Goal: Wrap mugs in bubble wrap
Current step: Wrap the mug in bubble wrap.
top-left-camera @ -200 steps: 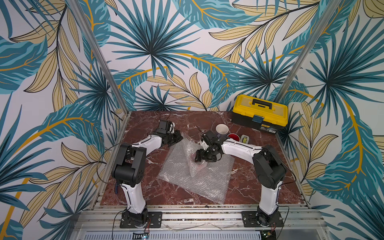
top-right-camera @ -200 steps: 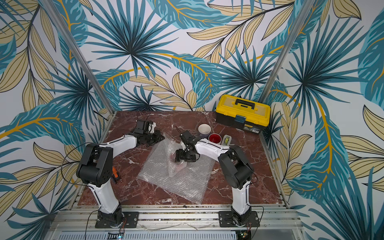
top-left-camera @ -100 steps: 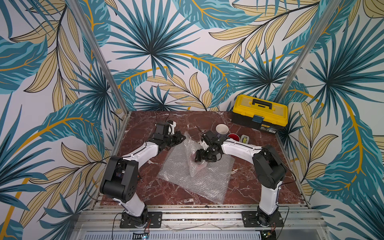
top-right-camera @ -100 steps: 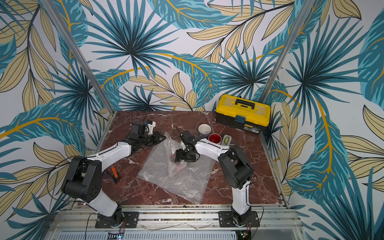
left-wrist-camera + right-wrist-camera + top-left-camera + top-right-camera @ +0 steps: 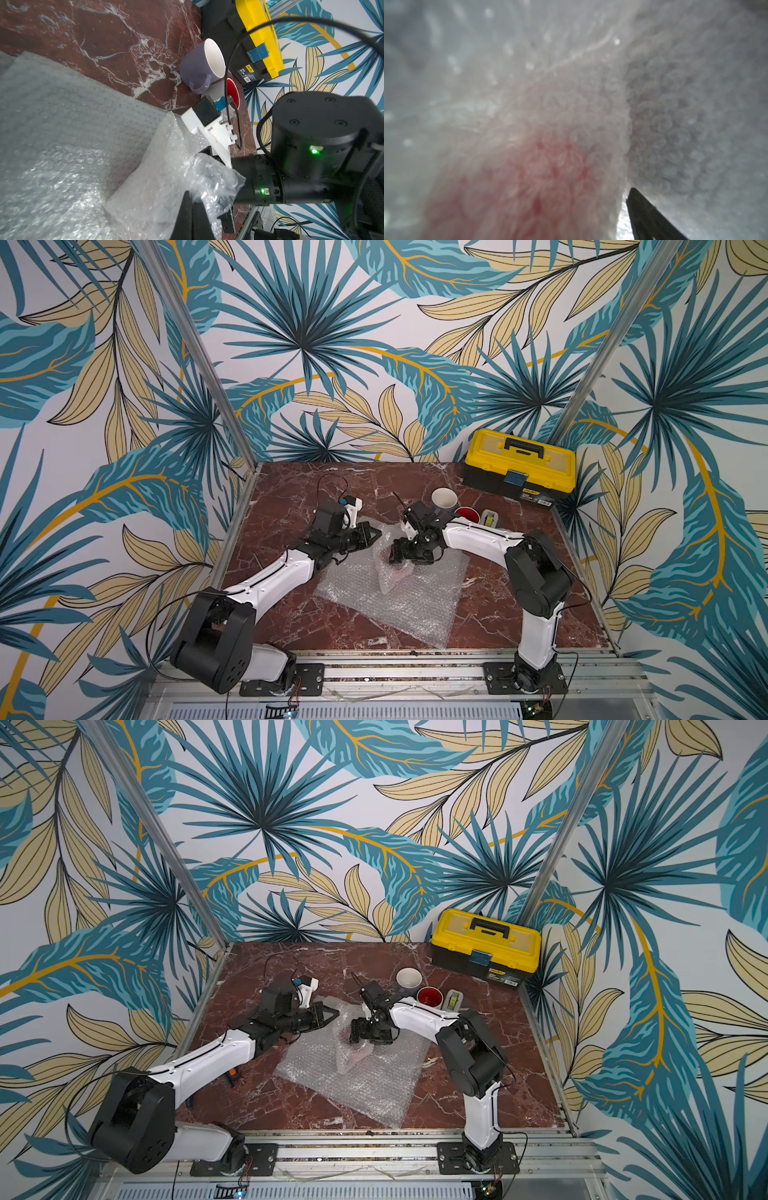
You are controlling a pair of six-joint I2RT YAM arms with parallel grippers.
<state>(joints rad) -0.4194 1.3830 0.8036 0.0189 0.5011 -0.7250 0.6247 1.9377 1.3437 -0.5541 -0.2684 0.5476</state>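
**On the desk: red mug bundled up, two mugs waiting**

Mid-desk [image 5: 291,489], the bubble wrap [image 5: 399,601] lay mostly flat, with its far side pulled up into a lumpy fold. The red mug [image 5: 397,570] sat inside that fold and only showed as a pink blur through the plastic [image 5: 529,187]. The right fingers [image 5: 405,560] were down on top of the bundle and looked spread wide. Only one finger [image 5: 645,216] showed in the wrist view, so I honestly couldn't tell if they were squeezing it or loose around it. The left fingers [image 5: 372,534] were pressed together, tip right at the raised edge of the wrap and holding it. Further back, the lavender mug [image 5: 444,498] and the white mug with red inside [image 5: 466,514] stood unwrapped just beside each other, near the yellow toolbox [image 5: 521,464].
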